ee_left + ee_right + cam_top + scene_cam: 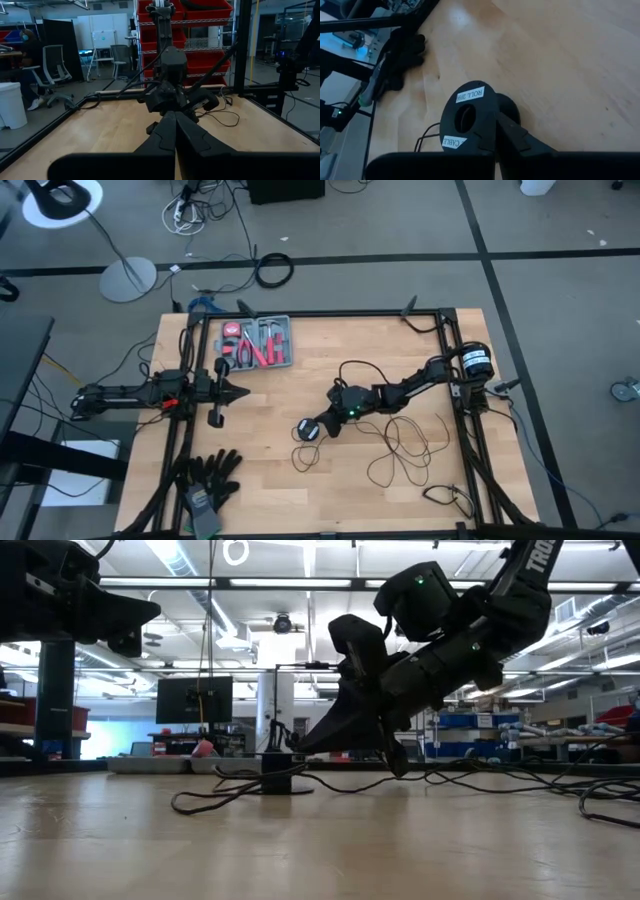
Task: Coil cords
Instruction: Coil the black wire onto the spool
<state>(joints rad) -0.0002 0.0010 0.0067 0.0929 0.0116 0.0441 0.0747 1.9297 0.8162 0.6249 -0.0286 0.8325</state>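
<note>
Right hand (322,426) pinched shut at the cords' (400,450) puck (308,430) on the tabletop (300,490); left hand (243,392) pressed together, waiting.

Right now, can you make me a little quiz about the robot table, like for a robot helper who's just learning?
1. True or false: the right gripper is shut next to the puck.
2. What lies near the table's front left corner? A) gloves B) a cup C) a ball
3. Fill in: the tray of red-handled tools sits on the table's far ____ side.

Key: 1 true; 2 A; 3 left.
</note>
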